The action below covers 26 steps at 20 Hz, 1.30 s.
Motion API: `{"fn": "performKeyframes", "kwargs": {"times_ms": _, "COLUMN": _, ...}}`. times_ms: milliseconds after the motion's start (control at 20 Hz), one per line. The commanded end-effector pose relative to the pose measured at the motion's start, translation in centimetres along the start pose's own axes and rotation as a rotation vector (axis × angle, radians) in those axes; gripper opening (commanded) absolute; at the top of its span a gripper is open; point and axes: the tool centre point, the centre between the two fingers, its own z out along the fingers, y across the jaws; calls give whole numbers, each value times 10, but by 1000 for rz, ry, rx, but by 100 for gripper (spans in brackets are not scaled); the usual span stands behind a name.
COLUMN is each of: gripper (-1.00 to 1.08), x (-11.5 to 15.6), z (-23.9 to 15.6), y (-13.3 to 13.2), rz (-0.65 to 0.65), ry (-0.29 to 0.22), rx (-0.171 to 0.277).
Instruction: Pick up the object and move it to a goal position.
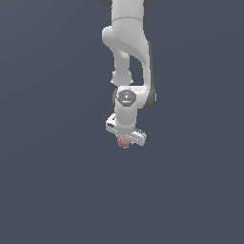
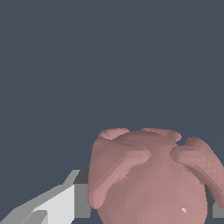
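Closest to our wrist camera, the pinkish-red berry-like lump (image 2: pixel 151 179) fills the space between our fingers (image 2: pixel 81 199), which look closed on it, so we judge the pickup done and the carry to the unseen goal still ahead.

Bare simulated scene: featureless slate-grey backdrop (image 1: pixel 47 190).

One white robot arm (image 1: pixel 127 52) with one gripper (image 1: pixel 125 139), and one pinkish-red berry-like object (image 1: pixel 124 143); in the wrist view, one grey-white finger (image 2: pixel 65 203) shows clearly beside that object (image 2: pixel 148 183)
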Motion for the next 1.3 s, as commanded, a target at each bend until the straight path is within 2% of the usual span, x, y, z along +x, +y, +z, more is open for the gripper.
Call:
{"fn": "performKeyframes", "kwargs": {"times_ms": 0, "gripper": -100, "x": 0, "z": 1, "y": 0, "rz": 0, "ry": 0, "rx": 0}}
{"fn": "performKeyframes", "kwargs": {"times_ms": 650, "gripper": -100, "x": -4, "z": -13, "y": 8, "rz": 0, "ry": 0, "rx": 0}}
{"fn": "performKeyframes", "kwargs": {"times_ms": 1250, "gripper": -100, "x": -23, "z": -81, "y": 47, "rz": 0, "ry": 0, "rx": 1}}
